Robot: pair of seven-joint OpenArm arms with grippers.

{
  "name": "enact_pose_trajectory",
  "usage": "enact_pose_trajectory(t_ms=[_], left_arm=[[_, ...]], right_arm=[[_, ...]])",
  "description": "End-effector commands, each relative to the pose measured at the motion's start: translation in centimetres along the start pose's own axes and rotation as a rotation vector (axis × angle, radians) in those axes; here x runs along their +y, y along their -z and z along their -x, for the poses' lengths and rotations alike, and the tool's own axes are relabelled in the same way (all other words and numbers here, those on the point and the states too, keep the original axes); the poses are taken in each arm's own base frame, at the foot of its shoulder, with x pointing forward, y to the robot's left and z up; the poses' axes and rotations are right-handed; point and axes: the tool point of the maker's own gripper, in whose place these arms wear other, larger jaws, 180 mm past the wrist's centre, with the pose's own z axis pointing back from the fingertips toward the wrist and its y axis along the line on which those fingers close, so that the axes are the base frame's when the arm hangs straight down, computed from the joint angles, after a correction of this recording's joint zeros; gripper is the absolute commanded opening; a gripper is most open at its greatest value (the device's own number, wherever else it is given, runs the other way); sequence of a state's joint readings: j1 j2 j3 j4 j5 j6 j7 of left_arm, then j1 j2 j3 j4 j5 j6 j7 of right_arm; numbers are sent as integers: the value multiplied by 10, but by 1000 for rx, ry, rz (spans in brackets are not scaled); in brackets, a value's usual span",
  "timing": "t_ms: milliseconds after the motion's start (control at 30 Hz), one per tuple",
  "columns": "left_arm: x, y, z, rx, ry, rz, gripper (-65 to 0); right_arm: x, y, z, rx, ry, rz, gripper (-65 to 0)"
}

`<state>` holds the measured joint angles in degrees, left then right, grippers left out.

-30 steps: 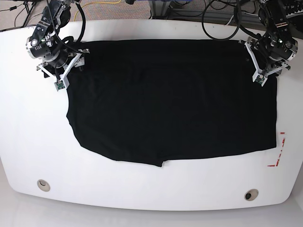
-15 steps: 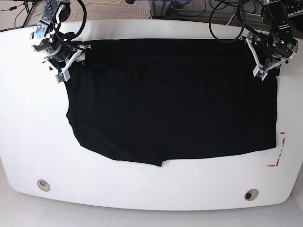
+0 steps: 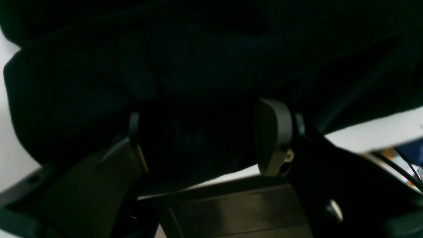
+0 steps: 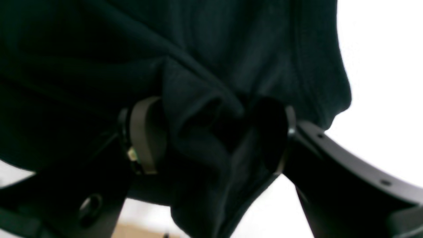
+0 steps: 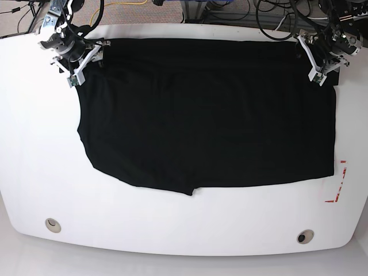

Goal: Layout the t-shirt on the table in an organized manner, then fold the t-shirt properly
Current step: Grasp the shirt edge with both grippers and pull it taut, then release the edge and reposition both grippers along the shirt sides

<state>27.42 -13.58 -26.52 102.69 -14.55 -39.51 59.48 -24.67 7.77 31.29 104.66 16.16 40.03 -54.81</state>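
Presently held: the t-shirt (image 5: 207, 115), bunched in my left gripper (image 3: 211, 138) and right gripper (image 4: 208, 138) at frame top. Risk: cloth slipping out unevenly, skewing the spread on the table (image 5: 34, 149).

The t-shirt (image 5: 207, 112) lies spread across the middle and far part of the table (image 5: 34, 149). The right gripper (image 5: 86, 57) sits at its 10 o'clock corner, the left gripper (image 5: 318, 60) at 2 o'clock. Two grommet holes (image 5: 53, 225) lie at 7 and 5 o'clock, a tape rectangle (image 5: 339, 184) at 4 o'clock.
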Motion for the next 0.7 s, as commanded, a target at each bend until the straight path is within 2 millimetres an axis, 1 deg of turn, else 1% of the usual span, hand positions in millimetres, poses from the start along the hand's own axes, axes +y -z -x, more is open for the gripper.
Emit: enact_pose_trajectory(t_ms=[0, 200, 333, 367, 433, 667], left_arm=[[2, -4, 39, 164, 37, -26, -271], [4, -12, 25, 128, 65, -50, -271], [5, -13, 19, 114, 71, -57, -271], [7, -14, 13, 101, 74, -66, -271], [9, -15, 8, 90, 76, -72, -271], [15, -16, 0, 97, 77, -89, -271]], right_arm=[[-4, -10, -4, -1, -39, 31, -246], [-3, -19, -18, -36, -72, 49, -241], [-3, -21, -24, -52, -83, 54, -246], [-3, -21, -27, -60, -85, 56, -247], [-4, -21, -32, -71, -85, 59, -247], [-6, -20, -31, -60, -83, 63, -250]])
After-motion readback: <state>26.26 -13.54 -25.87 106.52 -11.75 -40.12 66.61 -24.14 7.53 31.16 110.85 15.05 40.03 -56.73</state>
